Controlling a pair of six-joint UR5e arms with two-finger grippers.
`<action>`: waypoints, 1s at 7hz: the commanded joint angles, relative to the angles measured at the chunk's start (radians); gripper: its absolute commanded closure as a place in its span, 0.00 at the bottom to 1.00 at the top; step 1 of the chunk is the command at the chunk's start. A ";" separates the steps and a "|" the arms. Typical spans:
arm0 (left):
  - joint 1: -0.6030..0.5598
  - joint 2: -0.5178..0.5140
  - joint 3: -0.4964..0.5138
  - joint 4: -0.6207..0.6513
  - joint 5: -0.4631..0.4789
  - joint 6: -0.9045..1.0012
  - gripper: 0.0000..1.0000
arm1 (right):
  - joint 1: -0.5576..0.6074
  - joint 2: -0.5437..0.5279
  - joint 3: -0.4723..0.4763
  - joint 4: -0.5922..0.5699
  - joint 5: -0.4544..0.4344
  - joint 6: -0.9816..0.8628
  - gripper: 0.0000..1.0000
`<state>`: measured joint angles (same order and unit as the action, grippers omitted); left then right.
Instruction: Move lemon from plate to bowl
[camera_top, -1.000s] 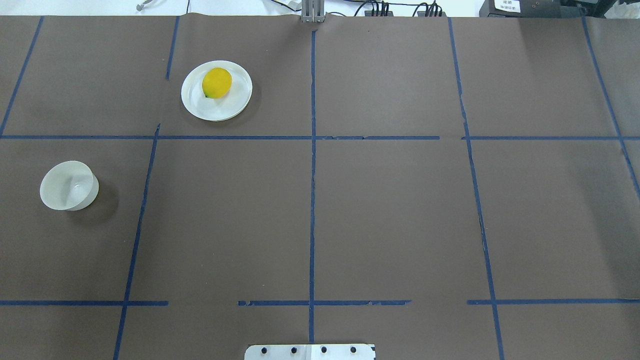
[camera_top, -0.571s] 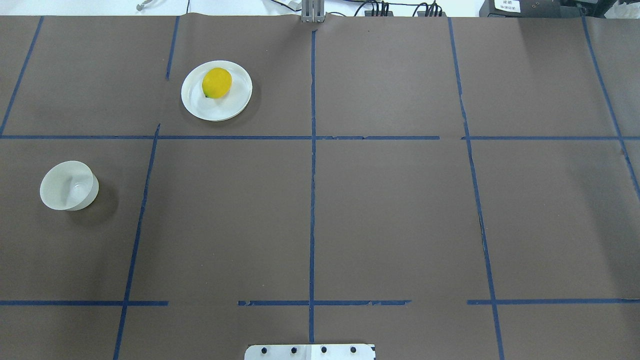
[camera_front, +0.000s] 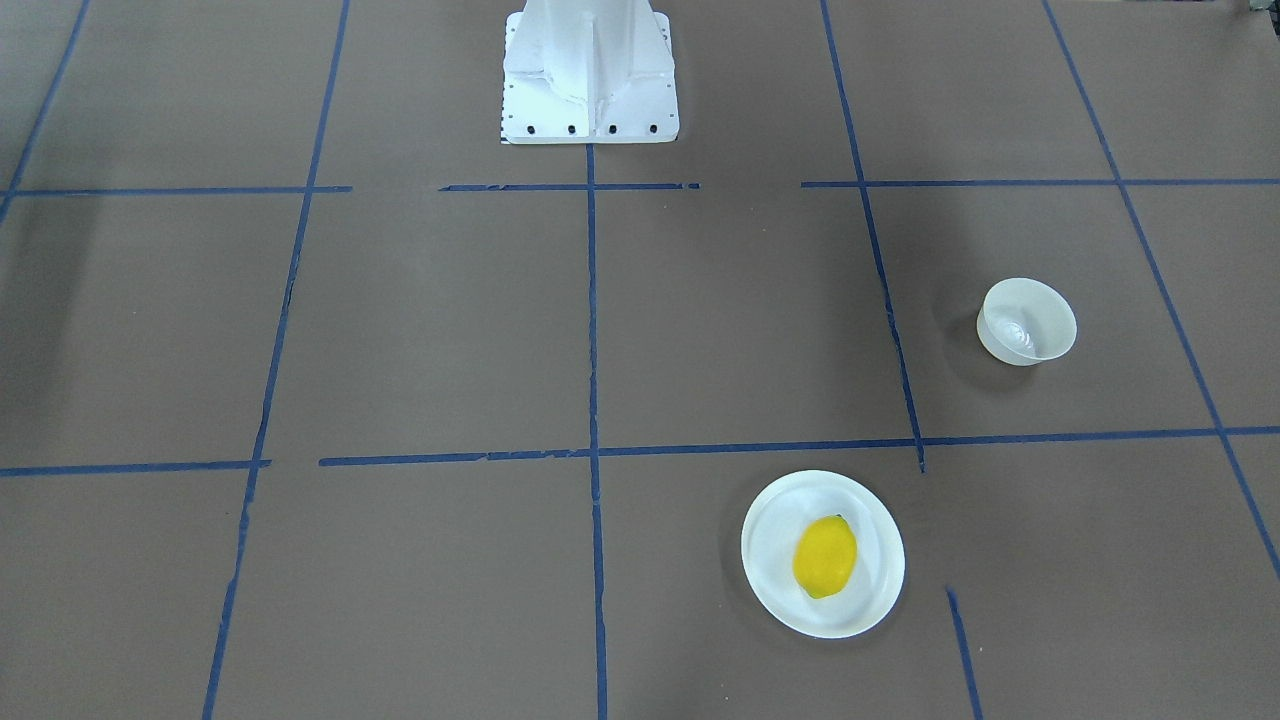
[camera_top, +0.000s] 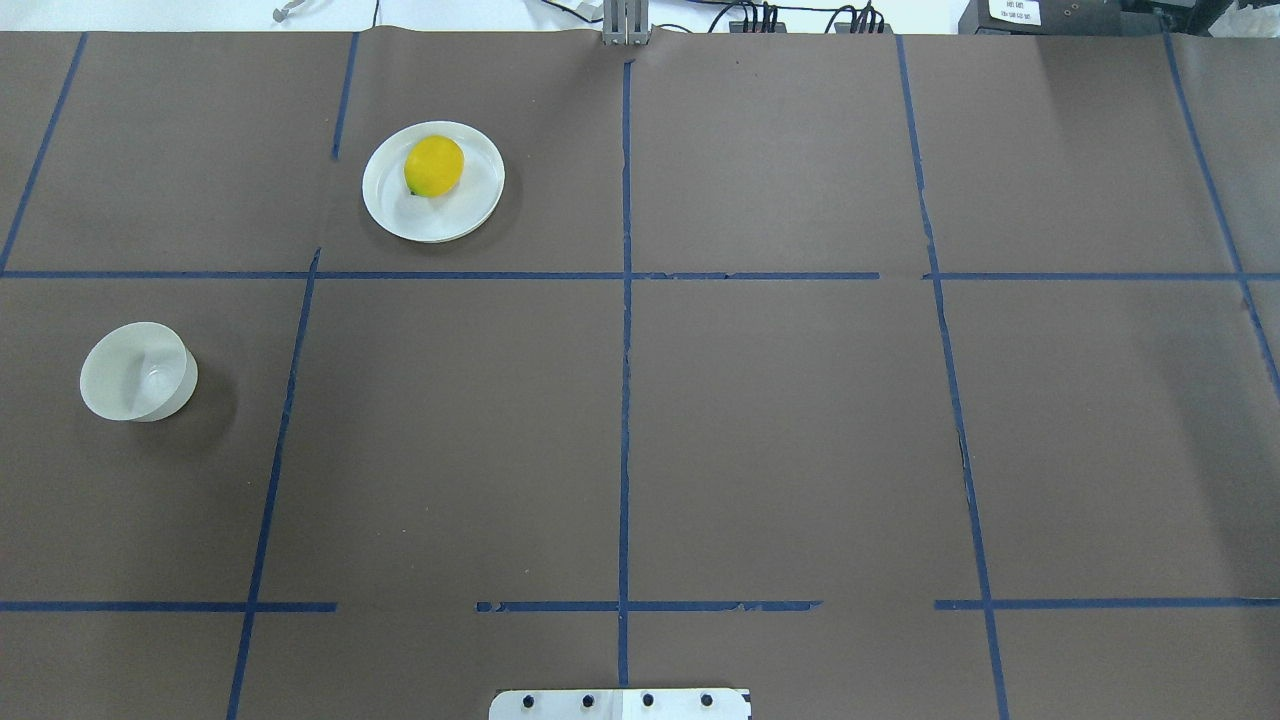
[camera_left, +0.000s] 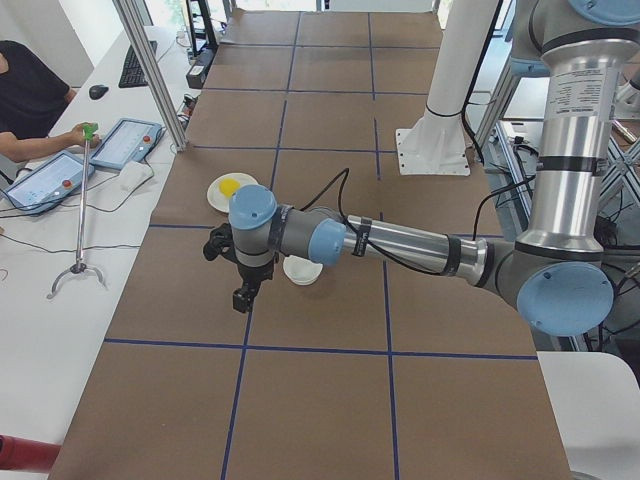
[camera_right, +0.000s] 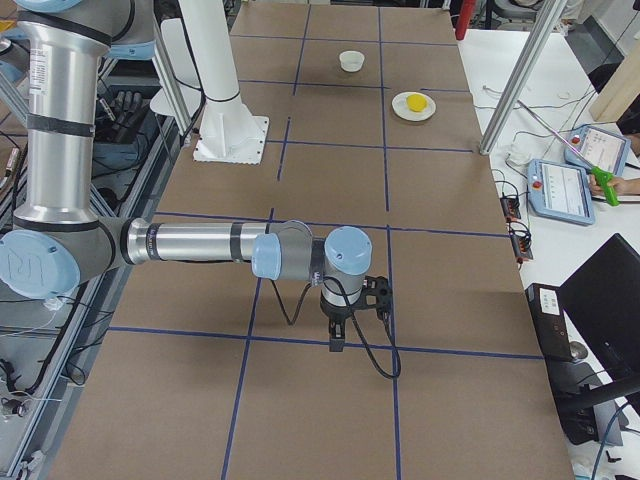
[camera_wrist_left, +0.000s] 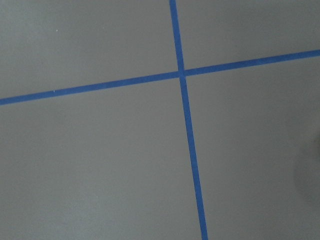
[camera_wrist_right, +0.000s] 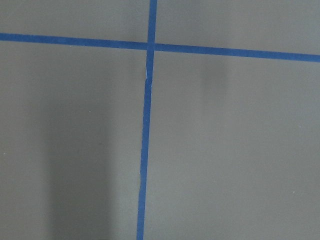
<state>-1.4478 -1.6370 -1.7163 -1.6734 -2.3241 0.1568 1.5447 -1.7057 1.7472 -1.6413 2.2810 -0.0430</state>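
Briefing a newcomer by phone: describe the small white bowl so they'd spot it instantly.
On the brown table gridded with blue tape, look at the robot's left half. The small deep round white bowl stands near the left edge, nearer the robot than the flat white plate. Unlike that wider plate, which holds the yellow lemon, it is empty.

Nothing can be read with certainty. A white label (camera_top: 1014, 11) on the black box (camera_top: 1085, 18) beyond the far edge of the bench (camera_top: 800, 150) carries a few lines of small dark print, too blurred to make out. The tablet screens (camera_right: 562, 188) are likewise too small to read.
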 joint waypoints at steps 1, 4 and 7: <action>0.139 -0.132 -0.003 -0.020 0.003 -0.210 0.00 | 0.000 0.000 0.000 0.000 0.000 0.000 0.00; 0.378 -0.387 0.128 -0.011 0.088 -0.558 0.00 | 0.000 0.001 0.000 0.000 0.000 0.000 0.00; 0.429 -0.721 0.531 -0.046 0.112 -0.713 0.00 | 0.000 0.001 0.000 0.000 0.000 0.000 0.00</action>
<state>-1.0326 -2.2381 -1.3294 -1.6990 -2.2174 -0.4985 1.5448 -1.7043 1.7477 -1.6413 2.2810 -0.0429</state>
